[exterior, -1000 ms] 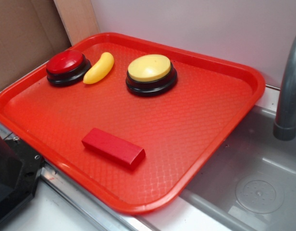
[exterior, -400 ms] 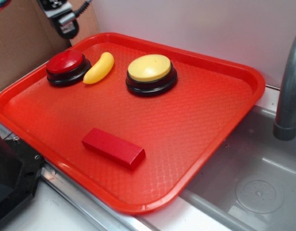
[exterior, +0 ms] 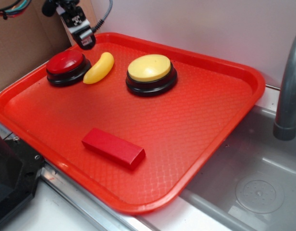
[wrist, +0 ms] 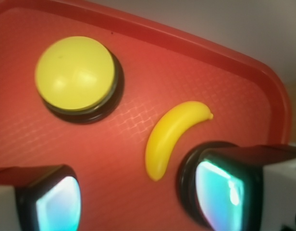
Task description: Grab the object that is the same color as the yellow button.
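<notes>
My two fingers (wrist: 225, 192) fill the bottom of the wrist view, spread wide with nothing between them; my gripper (exterior: 83, 36) hangs above the back left corner of the tray. Nearest the exterior camera lies a flat red rectangular block (exterior: 113, 147) on the textured red plastic tray (exterior: 205, 120), alone and well apart from the rest; beyond it, in a row near the far rim, sit a red dome button on a black base (exterior: 66, 66), the small glossy yellow banana-shaped toy (exterior: 99, 68) just beside it, and the pale-yellow dome button on a black round base (exterior: 151, 73) farther right. In the wrist view the banana (wrist: 172, 137) lies between my fingers and the yellow button (wrist: 76, 74), nothing covering it; my right finger hides most of the red button. To the right of the tray are a grey sink basin (exterior: 253, 183) and a grey faucet pipe (exterior: 287, 96). A black-and-white patterned tag on my wrist cannot be read.
</notes>
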